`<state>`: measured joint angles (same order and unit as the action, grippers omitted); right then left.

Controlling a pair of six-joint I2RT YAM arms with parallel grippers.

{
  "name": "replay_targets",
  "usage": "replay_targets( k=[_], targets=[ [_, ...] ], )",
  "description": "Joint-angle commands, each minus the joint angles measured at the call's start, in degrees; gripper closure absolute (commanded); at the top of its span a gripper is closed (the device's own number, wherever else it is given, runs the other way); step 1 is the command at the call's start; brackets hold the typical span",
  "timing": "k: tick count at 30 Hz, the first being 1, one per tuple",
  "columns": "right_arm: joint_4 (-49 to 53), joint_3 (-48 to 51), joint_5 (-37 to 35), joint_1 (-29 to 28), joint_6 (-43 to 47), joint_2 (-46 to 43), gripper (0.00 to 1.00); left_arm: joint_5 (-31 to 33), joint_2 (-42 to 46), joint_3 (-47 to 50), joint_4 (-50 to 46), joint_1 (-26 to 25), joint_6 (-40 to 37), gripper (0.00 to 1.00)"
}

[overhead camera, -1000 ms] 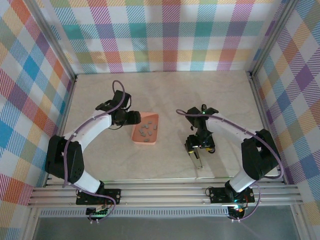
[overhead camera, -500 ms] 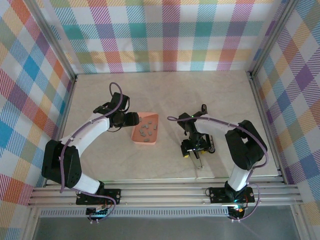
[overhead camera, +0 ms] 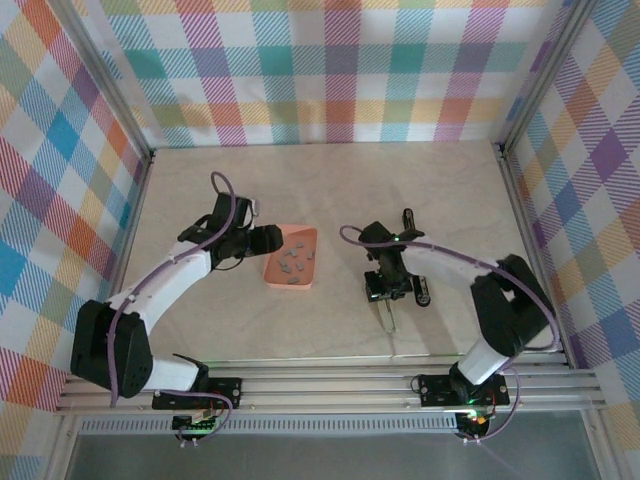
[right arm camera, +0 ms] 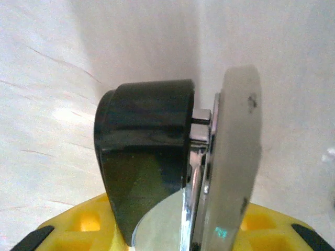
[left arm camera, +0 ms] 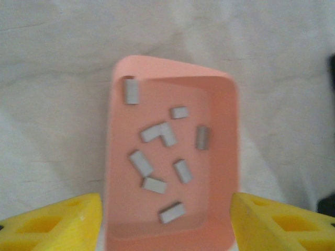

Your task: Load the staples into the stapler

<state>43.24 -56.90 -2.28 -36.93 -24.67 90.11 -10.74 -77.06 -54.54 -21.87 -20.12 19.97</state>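
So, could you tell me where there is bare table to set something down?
The far strip of table along the back wall is bare, as is the gap between tray and stapler. It is crowded around the stapler, by the right gripper.

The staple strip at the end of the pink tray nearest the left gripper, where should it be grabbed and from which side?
Pinch the staple strip across its two long sides, coming straight down: the tray walls would likely block a sideways approach. It lies flat, skewed, clear of its neighbours, so turn the fingers to match.
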Motion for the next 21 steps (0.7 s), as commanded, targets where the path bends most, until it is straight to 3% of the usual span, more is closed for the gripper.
replay_targets(
  k=[1,5,8,12,21],
  targets=[
    [-14.62,0.56,3.14,-0.19,-3.69,-8.52,0.68,-14.84,3.34,3.13,14.34,-0.79,-1.52,0.3],
    [-29.8,3.0,8.1,-0.12,-7.47,-14.22,0.67,-23.52,4.19,4.53,21.05,-5.99,-8.08,0.25],
    [-37.34,2.86,10.81,-0.15,-9.35,-15.85,0.67,-25.35,4.11,4.39,22.13,-10.65,-13.92,0.21],
    [-43.19,2.32,12.95,-0.17,-10.57,-17.23,0.66,-26.18,4.05,6.62,28.34,-12.72,-13.57,0.21],
    [-49.03,2.5,15.9,-0.1,-13.92,-18.55,0.65,-24.75,2.08,6.29,29.69,-13.98,-13.14,0.37]
  ],
)
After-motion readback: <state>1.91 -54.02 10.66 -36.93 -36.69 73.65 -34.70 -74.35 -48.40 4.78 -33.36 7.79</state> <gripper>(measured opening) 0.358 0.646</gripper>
